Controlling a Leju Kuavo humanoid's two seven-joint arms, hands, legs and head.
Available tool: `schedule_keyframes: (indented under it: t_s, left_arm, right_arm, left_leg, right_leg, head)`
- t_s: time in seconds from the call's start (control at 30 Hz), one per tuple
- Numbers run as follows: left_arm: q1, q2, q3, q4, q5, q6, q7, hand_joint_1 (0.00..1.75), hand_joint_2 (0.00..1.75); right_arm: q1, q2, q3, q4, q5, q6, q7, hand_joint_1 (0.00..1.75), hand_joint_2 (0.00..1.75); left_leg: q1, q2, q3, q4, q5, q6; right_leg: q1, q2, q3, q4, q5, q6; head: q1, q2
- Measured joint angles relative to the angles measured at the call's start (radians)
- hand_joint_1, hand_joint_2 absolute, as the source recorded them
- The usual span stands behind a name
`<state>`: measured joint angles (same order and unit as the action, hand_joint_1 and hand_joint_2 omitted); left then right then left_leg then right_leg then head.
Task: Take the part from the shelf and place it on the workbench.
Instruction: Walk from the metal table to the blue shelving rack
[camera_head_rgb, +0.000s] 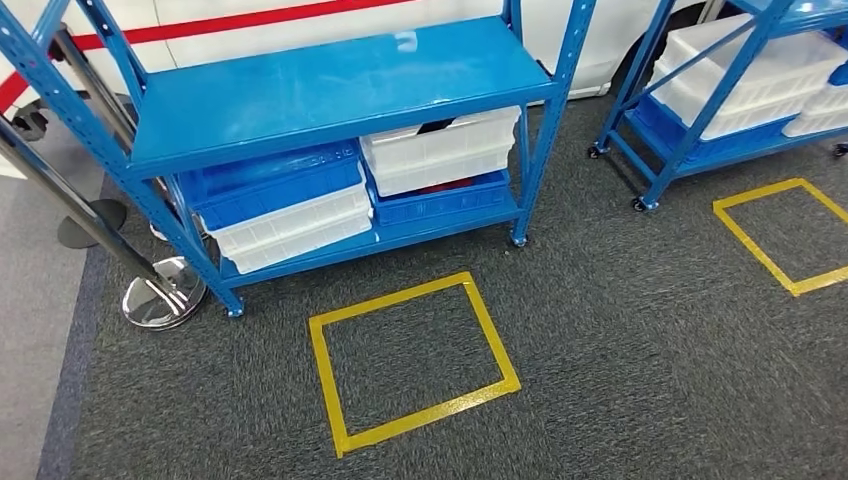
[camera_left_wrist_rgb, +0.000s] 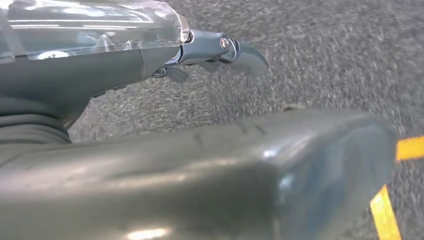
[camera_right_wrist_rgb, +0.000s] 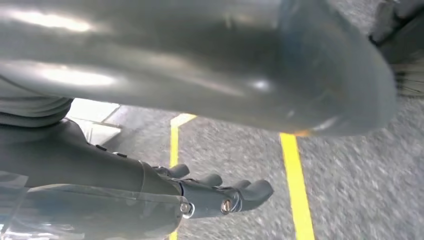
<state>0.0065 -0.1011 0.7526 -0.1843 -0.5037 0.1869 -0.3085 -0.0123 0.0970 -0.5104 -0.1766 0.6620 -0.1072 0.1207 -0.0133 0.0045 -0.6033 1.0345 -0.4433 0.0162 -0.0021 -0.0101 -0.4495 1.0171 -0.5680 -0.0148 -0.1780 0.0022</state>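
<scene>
Left robot hand (camera_left_wrist_rgb: 220, 50) hangs over carpet, fingers apart, holding nothing | right robot hand (camera_right_wrist_rgb: 225, 192) same | step: walk onto yellow square (camera_head_rgb: 412, 358), face blue shelf (camera_head_rgb: 330, 90), then reach for bins (camera_head_rgb: 440, 150).

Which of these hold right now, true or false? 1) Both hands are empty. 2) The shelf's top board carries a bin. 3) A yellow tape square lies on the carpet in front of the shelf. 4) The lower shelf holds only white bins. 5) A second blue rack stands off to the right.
1) True: the left hand and right hand hold nothing, fingers apart over carpet.
2) False: the top board is bare.
3) True: the yellow tape square lies before the shelf.
4) False: blue bins sit among white bins.
5) True: the second rack carries white bins.
</scene>
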Motion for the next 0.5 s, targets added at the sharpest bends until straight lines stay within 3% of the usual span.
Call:
schedule_keyframes:
  t_s: [0.07,0.13,0.17,0.23,0.27,0.3,0.33,0.4,0.43,0.47,0.5]
  left_arm:
    - [0.000,0.000,0.000,0.000,0.000,-0.002,-0.002,0.00,0.00]
    - [-0.001,0.001,0.000,0.000,-0.001,-0.004,-0.002,0.00,0.00]
    - [-0.002,0.002,0.000,0.000,-0.001,-0.004,-0.001,0.00,0.00]
    - [-0.005,0.002,0.000,0.000,-0.001,-0.004,0.001,0.00,0.00]
    - [-0.006,0.002,0.000,0.000,-0.001,-0.004,0.003,0.00,0.00]
    - [-0.005,0.002,0.001,0.000,-0.001,-0.004,0.004,0.00,0.00]
    - [-0.003,0.001,0.001,0.000,-0.001,-0.004,0.005,0.00,0.00]
    - [-0.002,0.001,0.001,0.000,-0.001,-0.003,0.006,0.00,0.00]
    - [-0.003,0.001,0.001,0.001,-0.001,-0.003,0.007,0.00,0.00]
    - [-0.005,0.001,0.001,0.001,-0.001,-0.003,0.007,0.00,0.00]
    - [-0.008,0.001,0.001,0.001,-0.001,-0.003,0.008,0.00,0.00]
  right_arm:
    - [-0.003,0.000,0.000,0.000,0.000,0.001,-0.002,0.00,0.00]
    - [-0.005,0.001,0.000,0.000,0.000,0.001,-0.005,0.00,0.00]
    - [-0.005,0.001,0.000,0.000,0.001,0.001,-0.006,0.00,0.00]
    - [-0.005,0.002,0.000,0.000,0.003,0.001,-0.008,0.00,0.00]
    - [-0.005,0.001,0.000,0.000,0.003,0.001,-0.009,0.00,0.00]
    - [-0.004,0.000,0.000,0.000,0.004,0.001,-0.011,0.00,0.00]
    - [-0.002,-0.001,0.000,0.000,0.004,0.001,-0.013,0.00,0.00]
    - [0.004,-0.002,0.000,0.000,0.004,0.002,-0.017,0.00,0.00]
    - [0.006,-0.002,0.000,0.001,0.005,0.003,-0.018,0.00,0.00]
    - [0.005,-0.002,0.000,0.002,0.010,0.003,-0.018,0.00,0.00]
    - [0.003,-0.002,0.001,0.002,0.017,0.004,-0.018,0.00,0.00]
  left_leg:
    - [0.002,-0.006,0.029,-0.024,-0.011,0.010]
    - [0.008,-0.009,0.064,-0.043,-0.020,0.018]
    - [0.009,-0.009,0.078,-0.048,-0.028,0.021]
    - [0.012,-0.012,0.103,-0.051,-0.048,0.020]
    - [0.014,-0.014,0.119,-0.051,-0.060,0.018]
    - [0.017,-0.018,0.137,-0.051,-0.074,0.014]
    - [0.021,-0.020,0.156,-0.051,-0.089,0.009]
    - [0.025,-0.023,0.190,-0.049,-0.121,-0.002]
    - [0.025,-0.024,0.202,-0.050,-0.135,-0.009]
    - [0.025,-0.024,0.212,-0.056,-0.146,-0.017]
    - [0.024,-0.026,0.219,-0.056,-0.147,-0.025]
  right_leg:
    - [-0.004,-0.001,-0.004,0.032,0.013,0.012]
    - [-0.007,0.003,-0.059,0.125,0.019,0.021]
    - [-0.010,0.005,-0.103,0.186,0.006,0.025]
    - [-0.016,0.007,-0.192,0.276,-0.049,0.034]
    - [-0.018,0.007,-0.222,0.287,-0.070,0.038]
    - [-0.020,0.007,-0.237,0.271,-0.073,0.040]
    - [-0.022,0.007,-0.241,0.230,-0.050,0.042]
    - [-0.024,0.006,-0.237,0.115,0.072,0.043]
    - [-0.023,0.006,-0.234,0.074,0.125,0.039]
    - [-0.021,0.006,-0.233,0.052,0.162,0.033]
    - [-0.019,0.005,-0.231,0.045,0.170,0.024]
  head:
    - [0.000,0.000]
    - [0.000,0.000]
    - [0.000,0.000]
    - [0.000,0.000]
    - [0.000,0.000]
    - [0.000,0.000]
    - [0.000,0.000]
    - [0.000,0.000]
    - [0.000,0.000]
    - [-0.001,0.000]
    - [-0.001,0.000]
